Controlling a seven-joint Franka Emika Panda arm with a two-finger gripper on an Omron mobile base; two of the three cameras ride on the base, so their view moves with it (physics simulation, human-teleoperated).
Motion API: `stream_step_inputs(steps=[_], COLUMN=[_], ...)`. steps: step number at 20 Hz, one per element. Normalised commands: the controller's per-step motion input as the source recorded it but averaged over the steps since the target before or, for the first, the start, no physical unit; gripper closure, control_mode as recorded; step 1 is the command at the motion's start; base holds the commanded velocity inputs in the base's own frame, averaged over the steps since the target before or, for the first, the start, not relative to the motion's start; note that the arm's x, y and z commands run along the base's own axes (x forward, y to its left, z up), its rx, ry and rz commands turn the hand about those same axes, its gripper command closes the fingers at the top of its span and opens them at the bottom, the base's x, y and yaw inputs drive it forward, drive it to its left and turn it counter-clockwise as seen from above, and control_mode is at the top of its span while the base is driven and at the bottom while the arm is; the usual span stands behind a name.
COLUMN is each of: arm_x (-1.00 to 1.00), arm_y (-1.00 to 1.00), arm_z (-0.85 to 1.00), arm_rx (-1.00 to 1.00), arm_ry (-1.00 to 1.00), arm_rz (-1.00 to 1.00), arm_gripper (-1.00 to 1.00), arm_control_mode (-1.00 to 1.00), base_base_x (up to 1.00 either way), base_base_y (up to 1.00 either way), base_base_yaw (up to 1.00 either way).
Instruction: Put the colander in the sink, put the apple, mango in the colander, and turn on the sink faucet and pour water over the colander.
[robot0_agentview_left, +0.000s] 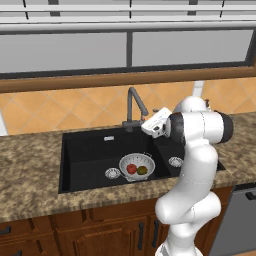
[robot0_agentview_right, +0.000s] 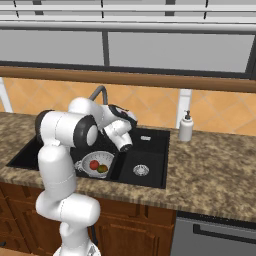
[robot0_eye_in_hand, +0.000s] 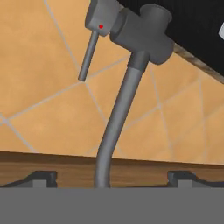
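Our gripper (robot0_eye_in_hand: 105, 181) open by the faucet (robot0_agentview_left: 134, 107), apple (robot0_agentview_left: 131, 168) at 9 o'clock of mango (robot0_agentview_left: 142, 170) in colander (robot0_agentview_left: 137, 160)

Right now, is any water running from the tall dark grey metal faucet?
No: the tall dark grey metal faucet shows no pale blue stream, and the round perforated silver-white colander below holds only fruit.

You saw a black sink (robot0_agentview_left: 90, 150) set in a mottled brown granite counter (robot0_agentview_left: 30, 155). The silver-white perforated colander (robot0_agentview_left: 145, 161) held a red apple (robot0_agentview_left: 131, 168) and a yellow-green mango (robot0_agentview_left: 142, 170). The sink faucet (robot0_eye_in_hand: 118, 118) was dark grey, with 1 red dot on its lever. Behind it ran orange tiles (robot0_eye_in_hand: 39, 109) with pale grout. The soap dispenser (robot0_agentview_right: 186, 126) was white.
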Motion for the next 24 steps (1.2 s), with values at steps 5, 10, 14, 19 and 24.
stream_step_inputs(steps=[5,10,14,19,24], arm_x=[0.45,0.36,0.29,0.4,0.63], arm_y=[-0.12,-0.17,0.0,0.0,0.0], arm_z=[-0.28,-0.24,-0.09,-0.03,-0.04], arm_rx=[0.0,0.0,0.0,0.02,0.11], arm_ry=[0.03,0.01,0.07,0.13,0.09], arm_rz=[-0.16,-0.13,-0.05,0.0,0.0], arm_gripper=[-1.0,-1.0,-1.0,-1.0,-1.0], arm_control_mode=[-1.0,-1.0,-1.0,-1.0,-1.0], base_base_x=[0.0,0.0,0.0,0.0,0.0], base_base_y=[0.0,0.0,0.0,0.0,0.0], base_base_yaw=[0.0,0.0,0.0,0.0,0.0])
